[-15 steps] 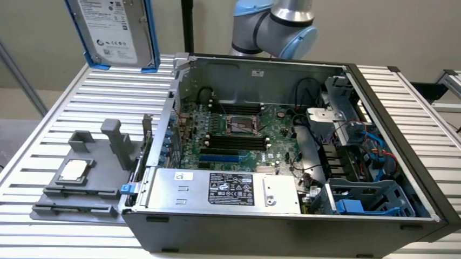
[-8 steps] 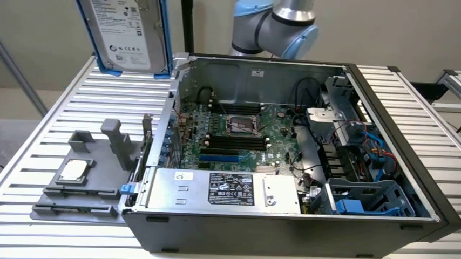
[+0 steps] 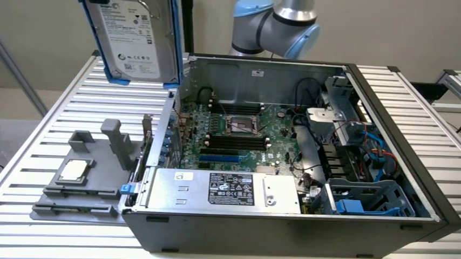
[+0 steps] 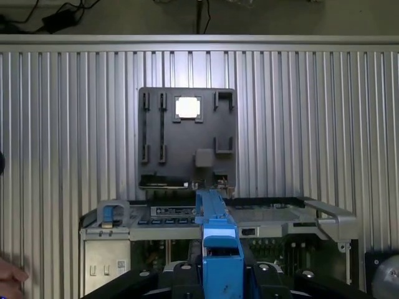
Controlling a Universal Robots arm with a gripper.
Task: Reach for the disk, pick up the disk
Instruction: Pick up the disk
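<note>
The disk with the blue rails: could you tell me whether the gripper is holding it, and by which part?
Yes: the disk hangs upright above the table, and the gripper grips its blue rail edge.

A ribbed metal table (image 3: 65, 102) carries an open computer case (image 3: 288, 226). Beside it, at the exterior view's left, lies a grey fixture (image 3: 79, 189) holding a chip (image 3: 75, 170)

The exterior view looked down at an angle, from close by, into the open computer case (image 3: 288, 162) on the table (image 3: 65, 108). The wrist view faced straight down from higher up. Both showed the grey fixture (image 3: 79, 178) (image 4: 187, 140).
</note>
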